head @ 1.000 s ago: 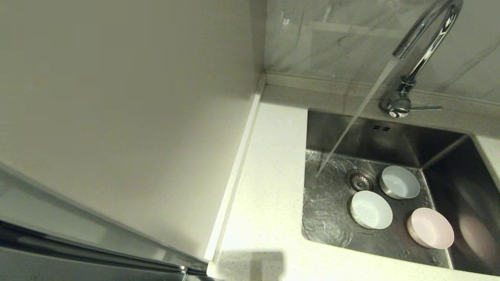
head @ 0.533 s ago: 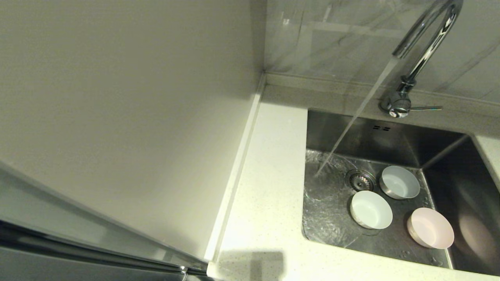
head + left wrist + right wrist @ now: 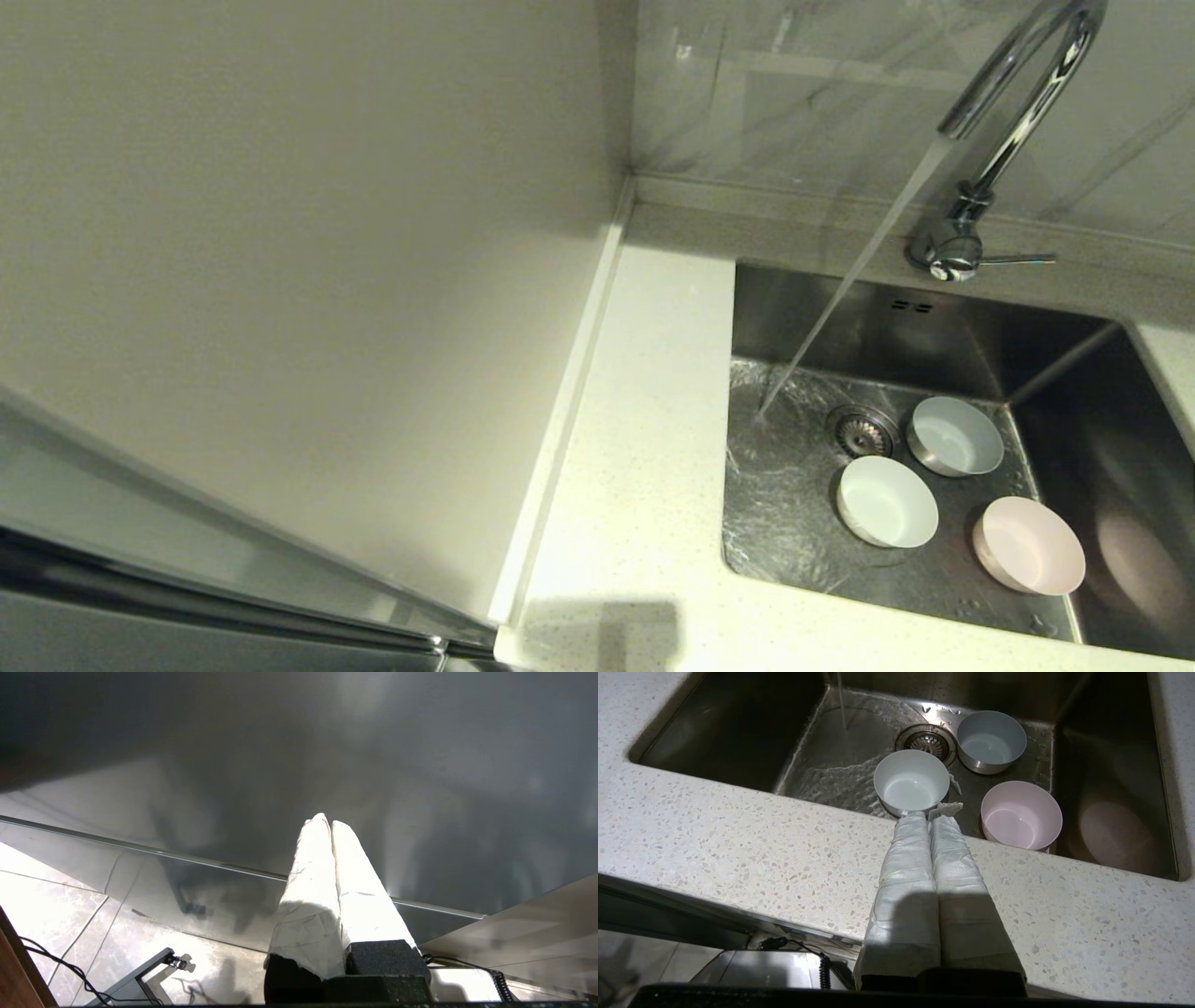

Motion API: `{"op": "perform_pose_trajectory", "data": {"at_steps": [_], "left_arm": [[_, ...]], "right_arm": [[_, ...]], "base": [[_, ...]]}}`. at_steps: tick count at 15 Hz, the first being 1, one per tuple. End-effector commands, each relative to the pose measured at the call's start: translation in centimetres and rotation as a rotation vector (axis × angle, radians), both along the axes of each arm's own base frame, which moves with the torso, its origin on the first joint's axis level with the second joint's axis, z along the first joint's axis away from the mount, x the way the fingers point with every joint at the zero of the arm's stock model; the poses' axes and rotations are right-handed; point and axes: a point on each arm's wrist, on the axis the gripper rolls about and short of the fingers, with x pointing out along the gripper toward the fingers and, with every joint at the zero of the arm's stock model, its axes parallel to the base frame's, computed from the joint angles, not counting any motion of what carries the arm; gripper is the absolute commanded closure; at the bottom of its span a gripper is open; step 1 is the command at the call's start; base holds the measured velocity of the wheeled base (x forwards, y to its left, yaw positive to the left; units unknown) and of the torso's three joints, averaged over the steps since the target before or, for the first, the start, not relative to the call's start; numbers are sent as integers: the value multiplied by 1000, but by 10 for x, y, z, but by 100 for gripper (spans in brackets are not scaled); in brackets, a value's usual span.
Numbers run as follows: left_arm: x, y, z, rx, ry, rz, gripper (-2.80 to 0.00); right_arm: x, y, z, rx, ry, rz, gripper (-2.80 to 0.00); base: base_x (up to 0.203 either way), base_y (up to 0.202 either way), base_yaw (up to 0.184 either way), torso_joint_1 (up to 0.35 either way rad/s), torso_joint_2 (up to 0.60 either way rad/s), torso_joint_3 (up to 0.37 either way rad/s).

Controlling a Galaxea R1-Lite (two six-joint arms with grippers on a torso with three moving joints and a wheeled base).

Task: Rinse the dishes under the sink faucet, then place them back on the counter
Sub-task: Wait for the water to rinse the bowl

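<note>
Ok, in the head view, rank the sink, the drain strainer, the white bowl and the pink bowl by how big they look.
1. sink, by far the largest.
2. pink bowl and white bowl: they look about alike; the pink seems slightly larger, but it also sits nearer the camera, so I won't rank them.
3. drain strainer, smallest.

Water's running across the floor of the square stainless steel sink (image 3: 1055, 359) sunk in the white speckled stone bench (image 3: 635, 485), where white bowl (image 3: 887, 501), grey-blue bowl (image 3: 955, 436) and pale pink bowl (image 3: 1029, 545) sit upright.
</note>
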Motion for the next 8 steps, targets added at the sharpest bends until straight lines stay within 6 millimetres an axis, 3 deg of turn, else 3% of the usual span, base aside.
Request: {"op": "perform_pose_trajectory", "data": {"at_steps": [1,8], "left_arm": [[0,0,0,0,-4,0,0],[0,0,0,0,-3,0,0]], "right_arm": [[0,0,0,1,1,0,0],[0,0,0,1,2,0,0]], "base": [[0,0,0,0,0,0],[0,0,0,0,0,0]]}}
